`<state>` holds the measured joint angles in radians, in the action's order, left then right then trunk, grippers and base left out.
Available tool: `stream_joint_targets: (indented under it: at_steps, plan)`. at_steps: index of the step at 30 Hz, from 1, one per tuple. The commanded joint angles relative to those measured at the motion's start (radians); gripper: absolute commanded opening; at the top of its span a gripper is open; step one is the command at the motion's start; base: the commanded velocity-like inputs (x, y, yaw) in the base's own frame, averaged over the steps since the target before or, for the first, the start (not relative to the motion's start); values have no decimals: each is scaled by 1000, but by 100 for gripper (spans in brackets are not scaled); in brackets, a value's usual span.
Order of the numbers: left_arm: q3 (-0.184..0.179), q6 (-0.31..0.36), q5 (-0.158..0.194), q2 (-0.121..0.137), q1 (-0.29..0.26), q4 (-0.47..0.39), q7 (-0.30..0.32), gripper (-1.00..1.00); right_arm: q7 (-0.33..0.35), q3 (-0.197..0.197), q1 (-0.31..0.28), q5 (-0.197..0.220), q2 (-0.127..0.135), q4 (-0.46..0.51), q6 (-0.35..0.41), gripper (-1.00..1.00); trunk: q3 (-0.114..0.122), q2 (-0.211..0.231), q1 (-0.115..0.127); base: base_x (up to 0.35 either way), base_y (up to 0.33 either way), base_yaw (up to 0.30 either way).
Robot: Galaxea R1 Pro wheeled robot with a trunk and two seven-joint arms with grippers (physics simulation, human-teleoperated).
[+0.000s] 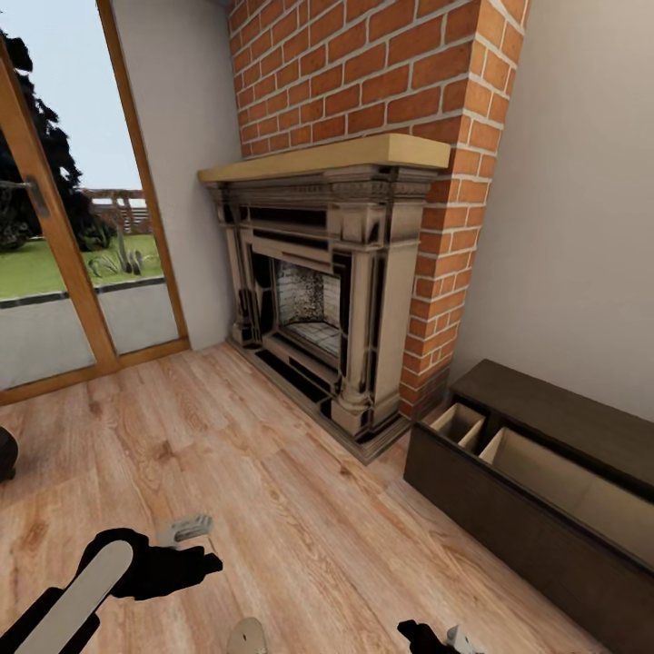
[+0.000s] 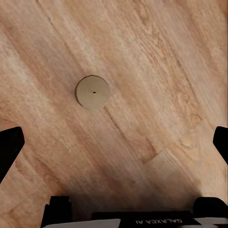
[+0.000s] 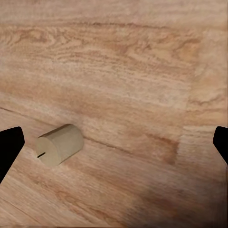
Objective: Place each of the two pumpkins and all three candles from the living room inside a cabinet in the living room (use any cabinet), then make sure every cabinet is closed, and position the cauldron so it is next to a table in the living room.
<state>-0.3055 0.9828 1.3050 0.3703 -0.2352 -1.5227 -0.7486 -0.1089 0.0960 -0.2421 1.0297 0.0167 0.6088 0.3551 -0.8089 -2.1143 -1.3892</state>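
A candle is what both wrist cams are looking at right now: one candle (image 2: 92, 92) standing upright on the wooden floor (image 1: 272, 509) seen from straight above in the left wrist view, and the same candle (image 3: 60, 144) seen at an angle in the right wrist view. So that's one I can count; no second one or any pumpkins that I can see. The left gripper (image 2: 114, 142) is spread wide with nothing in it, hanging over the upright one, and the right gripper (image 3: 114, 142) is wide and empty too, with the same candle off toward one finger. In the head view the cabinet (image 1: 545, 472) sits by the brick fireplace (image 1: 336, 300) with its drawers pulled open, and what shows of the beige insides looks bare. My read is it's early days: this candle isn't stowed, the cabinet needs closing later, and the dark round thing (image 1: 5, 454) at the frame's left edge might be the cauldron, can't tell.
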Motion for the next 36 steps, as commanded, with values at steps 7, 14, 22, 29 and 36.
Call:
stream_joint_targets:
  at_steps: [7, 14, 22, 29, 36]
  plan:
    - [-4, -1, -141, -105, -1, 5, -127, 100, -11, 57, 0, -12, 3, 11, 1, 100, -23, -50, -27, 0, 0, 0]
    - [-3, -1, -148, -109, -1, 6, -126, 100, -29, 164, 1, -117, 6, 264, 3, 100, -45, -99, -54, 0, 0, 0]
    - [-1, -1, -148, -110, -1, 6, -125, 100, -285, 180, 0, -183, 1, 526, 76, 100, -70, -155, -84, 0, 0, 0]
    - [2, -1, -147, -113, -1, 7, -124, 100, -529, 179, -34, -182, -22, 670, 166, 100, -92, -204, -111, 0, 0, 0]
    - [1, -1, -147, -123, -1, 6, -124, 100, -583, 186, -157, -180, -35, 660, 259, 100, -114, -253, -138, 0, 0, 0]
